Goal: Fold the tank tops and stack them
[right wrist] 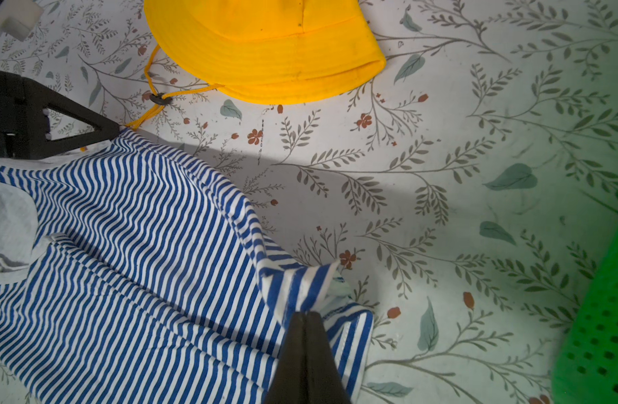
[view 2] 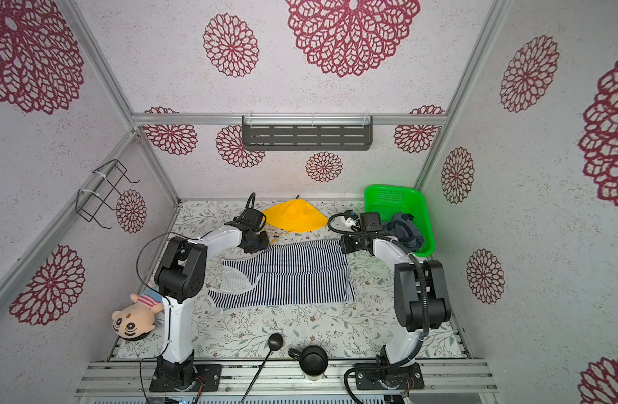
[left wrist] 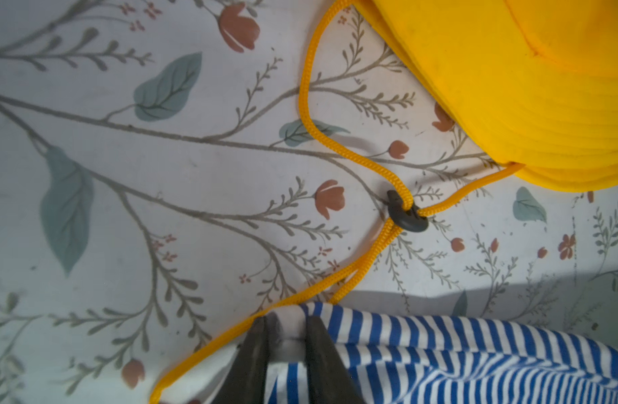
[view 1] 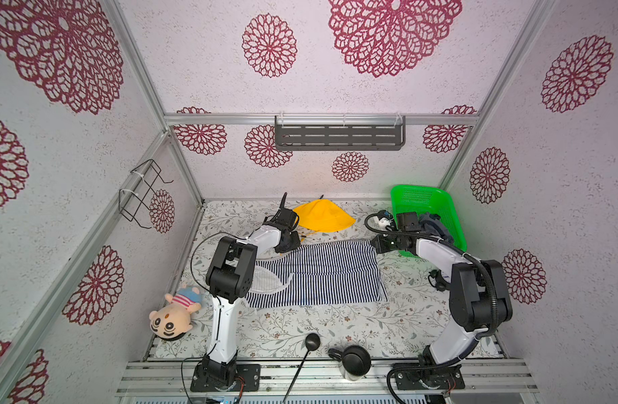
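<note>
Rosette walls (view 1: 335, 70) enclose the floral tabletop (view 1: 300, 328); left pincer (left wrist: 286, 319) and right pincer (right wrist: 305, 313) clench the striped top (view 1: 328, 273).

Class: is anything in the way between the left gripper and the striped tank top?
Nothing separates them: a corner of the striped tank top sits inside the left gripper. But the yellow hat has a cord running beside one finger and under that corner; it might get dragged.
</note>
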